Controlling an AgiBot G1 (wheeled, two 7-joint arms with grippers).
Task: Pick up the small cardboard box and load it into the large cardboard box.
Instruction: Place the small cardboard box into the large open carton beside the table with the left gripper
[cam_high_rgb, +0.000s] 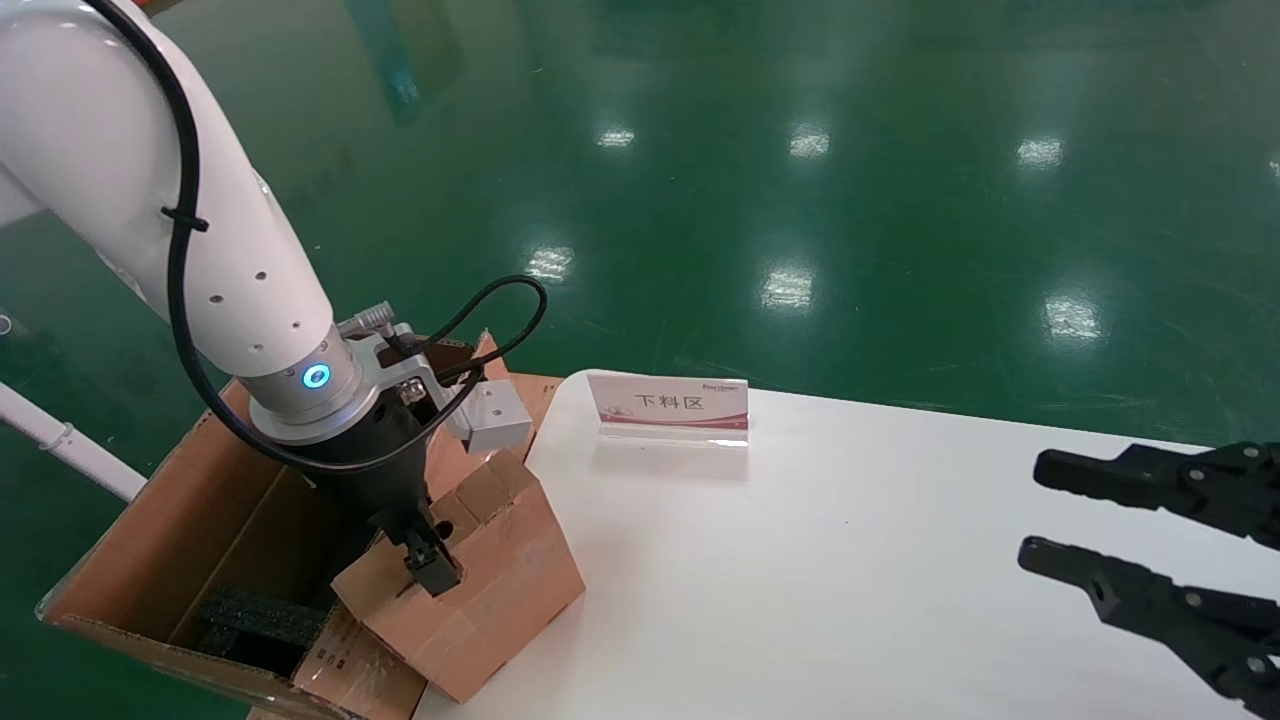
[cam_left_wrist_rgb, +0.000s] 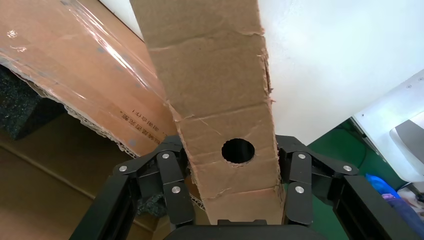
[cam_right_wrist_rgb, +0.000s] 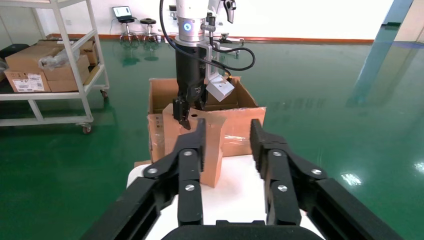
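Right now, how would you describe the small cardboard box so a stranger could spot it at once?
Start at the white table; at its left edge stands the large cardboard box, open, with black foam inside. The small cardboard box sits tilted over that shared edge, clamped by the left tool. Unlike the big carton, it is closed, with a round hole in one face.

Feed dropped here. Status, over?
Left gripper shut on small box, tilted over big box flap. Right gripper open, idle over table. Flap in the way.
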